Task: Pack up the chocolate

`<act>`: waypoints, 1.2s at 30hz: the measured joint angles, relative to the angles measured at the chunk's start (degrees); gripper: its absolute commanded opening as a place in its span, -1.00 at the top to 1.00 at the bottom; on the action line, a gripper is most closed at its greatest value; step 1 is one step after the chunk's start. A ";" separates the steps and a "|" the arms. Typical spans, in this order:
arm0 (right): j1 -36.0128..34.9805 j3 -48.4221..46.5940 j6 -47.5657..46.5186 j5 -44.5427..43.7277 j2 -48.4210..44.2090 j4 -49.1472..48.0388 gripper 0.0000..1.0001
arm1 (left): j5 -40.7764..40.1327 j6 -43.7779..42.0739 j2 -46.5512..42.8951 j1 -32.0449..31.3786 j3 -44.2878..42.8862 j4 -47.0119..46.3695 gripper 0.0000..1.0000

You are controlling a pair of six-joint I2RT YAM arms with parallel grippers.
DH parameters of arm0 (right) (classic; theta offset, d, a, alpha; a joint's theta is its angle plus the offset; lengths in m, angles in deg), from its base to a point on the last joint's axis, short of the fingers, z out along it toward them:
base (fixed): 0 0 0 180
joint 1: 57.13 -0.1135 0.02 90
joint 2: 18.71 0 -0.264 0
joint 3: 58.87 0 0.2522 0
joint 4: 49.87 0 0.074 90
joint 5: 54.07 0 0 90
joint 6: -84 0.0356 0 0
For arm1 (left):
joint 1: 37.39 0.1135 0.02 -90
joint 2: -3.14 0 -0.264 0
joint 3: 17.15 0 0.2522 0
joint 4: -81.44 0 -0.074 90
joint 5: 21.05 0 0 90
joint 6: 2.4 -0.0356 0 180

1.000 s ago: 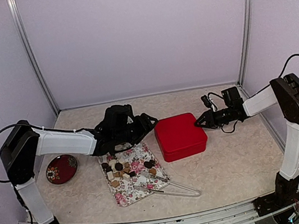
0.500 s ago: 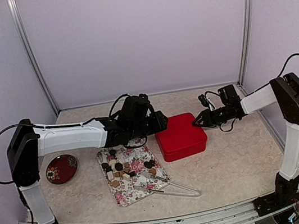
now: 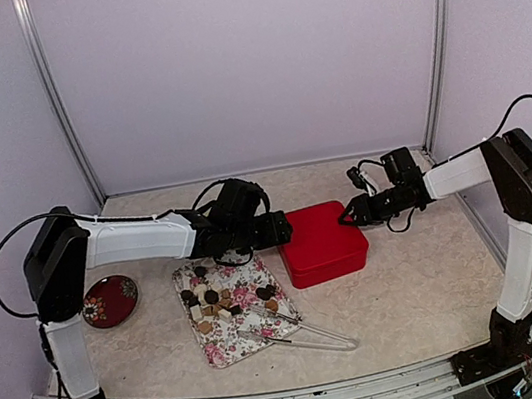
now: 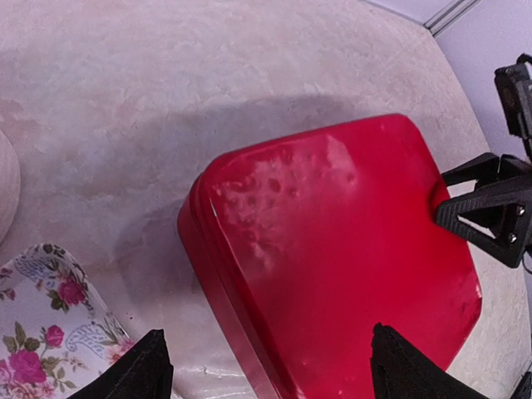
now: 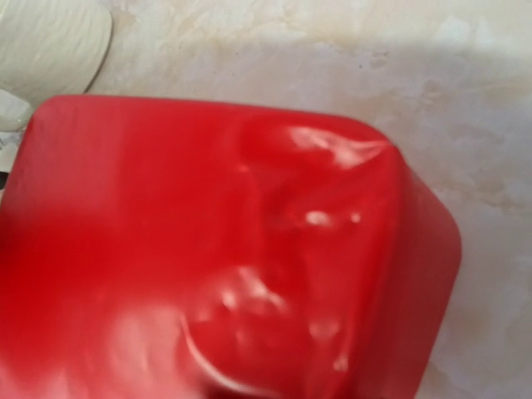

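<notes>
The chocolate point(image 3: 211, 299), several small dark, tan and cream pieces, lies on a floral tray point(image 3: 230, 345) at the front left. A shut red box point(image 3: 322, 243) stands to the tray's right. My left gripper point(image 3: 277, 229) is open at the box's left edge. In the left wrist view its fingertips point(image 4: 151, 367) straddle that edge of the box point(image 4: 332, 249). My right gripper point(image 3: 349, 215) is at the box's far right corner, its fingers point(image 4: 478, 208) a little apart. The right wrist view shows only the box point(image 5: 216, 249) close up and blurred, without my fingers.
Metal tongs point(image 3: 302, 333) lie on the tray's near corner and on the table to its right. A round dark red dish point(image 3: 110, 300) sits at the left, under my left arm. A corner of the tray point(image 4: 37, 349) shows in the left wrist view. Walls enclose the table.
My left gripper has turned and dipped slightly at the box's left edge. My right gripper has stayed at the box's far right corner. The box has not moved.
</notes>
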 measured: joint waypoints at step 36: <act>-4.44 -6.62 -3.37 -8.90 2.36 5.90 -0.17 | 7.13 3.98 5.25 2.25 -0.39 -2.47 0.04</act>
